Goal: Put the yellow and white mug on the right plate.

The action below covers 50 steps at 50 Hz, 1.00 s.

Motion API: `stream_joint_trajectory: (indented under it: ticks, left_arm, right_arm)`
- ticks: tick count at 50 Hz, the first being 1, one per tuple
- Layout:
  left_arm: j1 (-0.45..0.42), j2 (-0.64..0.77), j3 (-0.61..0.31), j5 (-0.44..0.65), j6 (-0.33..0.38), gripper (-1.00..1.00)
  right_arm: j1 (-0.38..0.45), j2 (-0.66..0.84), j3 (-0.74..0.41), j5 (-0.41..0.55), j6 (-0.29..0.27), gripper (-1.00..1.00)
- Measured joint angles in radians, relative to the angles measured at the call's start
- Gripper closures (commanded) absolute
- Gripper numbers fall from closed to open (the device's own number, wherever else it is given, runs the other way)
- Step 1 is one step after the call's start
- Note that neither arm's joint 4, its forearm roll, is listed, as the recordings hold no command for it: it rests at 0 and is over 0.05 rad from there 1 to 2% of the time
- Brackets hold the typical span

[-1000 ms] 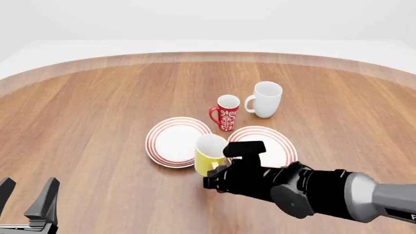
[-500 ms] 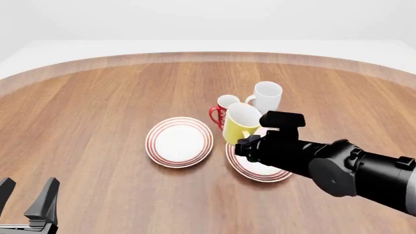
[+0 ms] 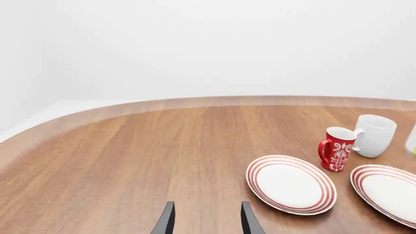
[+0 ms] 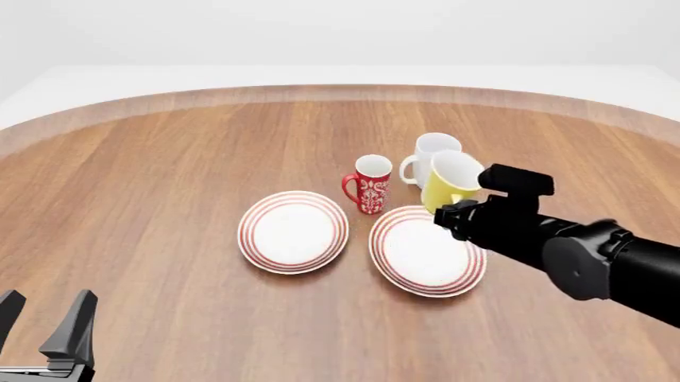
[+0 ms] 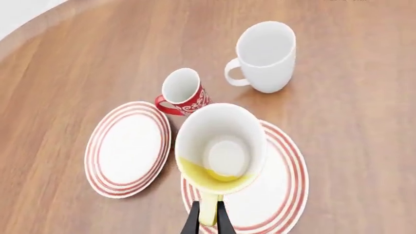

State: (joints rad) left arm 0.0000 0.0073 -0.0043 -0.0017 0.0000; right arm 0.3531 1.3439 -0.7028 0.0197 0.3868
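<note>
The yellow and white mug (image 4: pixel 451 180) hangs in the air, tipped so its white inside shows, over the far edge of the right plate (image 4: pixel 425 253). My right gripper (image 4: pixel 455 213) is shut on the mug's yellow handle. In the right wrist view the mug (image 5: pixel 221 151) is above the right plate (image 5: pixel 286 187), its handle pinched between the gripper's (image 5: pixel 207 220) dark fingers. My left gripper (image 4: pixel 48 330) stays open at the near left, far from the mug. The left wrist view shows the open left gripper (image 3: pixel 206 222), the right plate (image 3: pixel 388 194) and a sliver of the mug (image 3: pixel 412 140).
The look-alike left plate (image 4: pixel 293 231) lies just left of the right plate. A red patterned mug (image 4: pixel 371 185) and a larger white mug (image 4: pixel 428 157) stand right behind the plates, close to the held mug. The round wooden table (image 4: pixel 159 175) curves away at the back.
My right arm lifted the yellow mug from the near edge between the plates and carried it right and farther away, over the right plate. The left arm has not moved.
</note>
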Motion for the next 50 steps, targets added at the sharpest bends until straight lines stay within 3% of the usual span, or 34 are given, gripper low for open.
stream_joint_trajectory:
  ticks: [21, 50]
  left_arm:
    - [0.0, 0.0, 0.0, 0.0, 0.0, -1.0]
    - [0.0, 0.0, 0.0, 0.0, 0.0, -1.0]
  right_arm:
    - [-0.068, 0.062, 0.062, -0.095, -0.007, 1.0]
    - [-0.029, 0.168, 0.136, -0.226, 0.028, 1.0]
